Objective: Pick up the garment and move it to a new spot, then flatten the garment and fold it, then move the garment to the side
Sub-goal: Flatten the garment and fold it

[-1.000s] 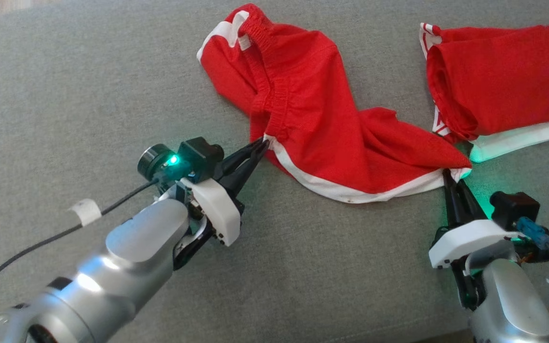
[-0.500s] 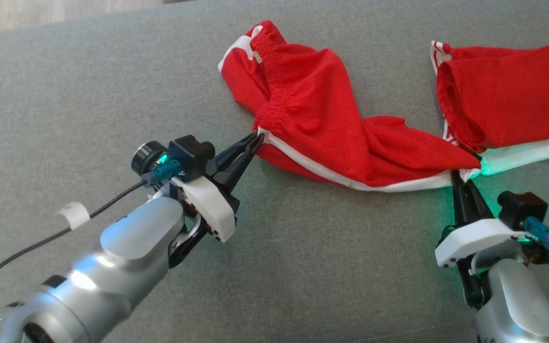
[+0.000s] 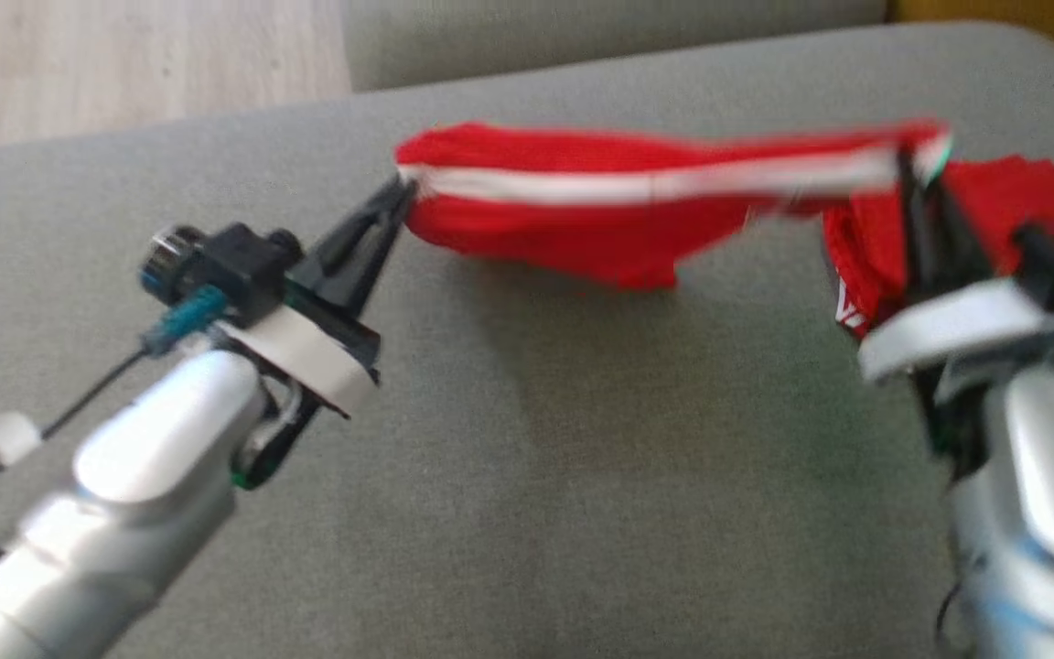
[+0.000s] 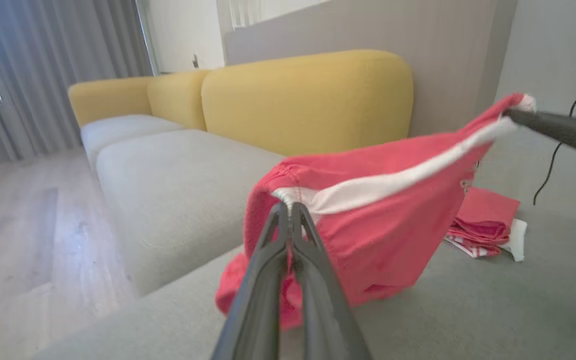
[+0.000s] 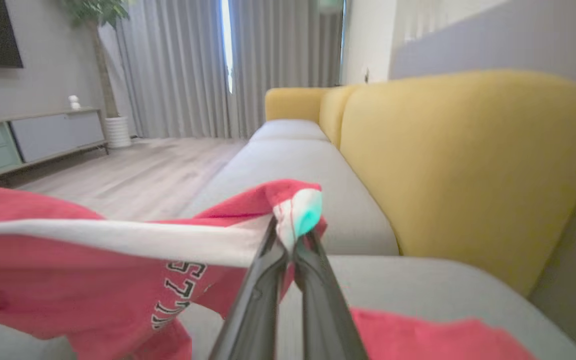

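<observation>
The garment is a pair of red shorts with a white side stripe, stretched in the air above the grey cushion. My left gripper is shut on its left corner, also seen as the garment hanging from my left gripper in the left wrist view. My right gripper is shut on the opposite corner. In the right wrist view the garment shows white lettering and hangs from my right gripper. The other arm's finger appears at the upper right of the left wrist view.
A second red garment, folded, lies on the grey cushion at the right, behind my right arm; it also shows as a red folded garment. Yellow sofa backrests stand beyond. Wooden floor lies past the cushion's far-left edge.
Both grippers have lifted the garment off the cushion and pulled it taut between them; it lay crumpled before. The head camera has also tilted up, showing floor and the cushion's far edge.
</observation>
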You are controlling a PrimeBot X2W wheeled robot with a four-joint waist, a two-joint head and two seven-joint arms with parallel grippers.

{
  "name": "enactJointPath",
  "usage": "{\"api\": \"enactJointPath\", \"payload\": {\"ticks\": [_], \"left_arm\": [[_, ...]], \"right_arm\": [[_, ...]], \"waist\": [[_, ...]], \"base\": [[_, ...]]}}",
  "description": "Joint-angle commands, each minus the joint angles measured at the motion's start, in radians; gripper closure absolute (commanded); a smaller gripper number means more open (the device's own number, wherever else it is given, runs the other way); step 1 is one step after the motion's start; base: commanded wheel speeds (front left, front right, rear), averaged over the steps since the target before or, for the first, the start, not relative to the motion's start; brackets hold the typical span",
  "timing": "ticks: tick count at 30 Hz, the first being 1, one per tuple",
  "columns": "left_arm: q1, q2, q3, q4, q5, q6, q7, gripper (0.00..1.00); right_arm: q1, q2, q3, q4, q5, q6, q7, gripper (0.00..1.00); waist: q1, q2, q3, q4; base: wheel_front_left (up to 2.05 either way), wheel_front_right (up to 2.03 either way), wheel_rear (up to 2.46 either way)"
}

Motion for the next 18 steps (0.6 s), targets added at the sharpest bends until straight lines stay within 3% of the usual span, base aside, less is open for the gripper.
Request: {"api": "enactJointPath", "payload": {"ticks": [1,8,18], "left_arm": [[-0.073,0.062,0.060,-0.051,0.018,0.015,0.002,1.00],[-0.209,0.143,0.129,-0.164,0.030,0.070,0.078,1.00],[-0.238,0.161,0.187,-0.240,0.012,0.151,0.092,1.00]], "right_arm": [[-0.089,-0.033,0.034,-0.085,-0.006,-0.001,0.025,1.00],[-0.289,-0.081,0.090,-0.200,-0.027,-0.001,0.103,1.00],[-0.344,-0.085,0.148,-0.169,-0.052,-0.001,0.122,1.00]], "waist": [[0.0001,0.0000,-0.041,0.018],[0.0001,0.0000,-0.124,0.043],[0.0001,0.0000,-0.161,0.068]], "base": [[0.00,0.00,0.00],[0.00,0.00,0.00],[0.00,0.00,0.00]]}}
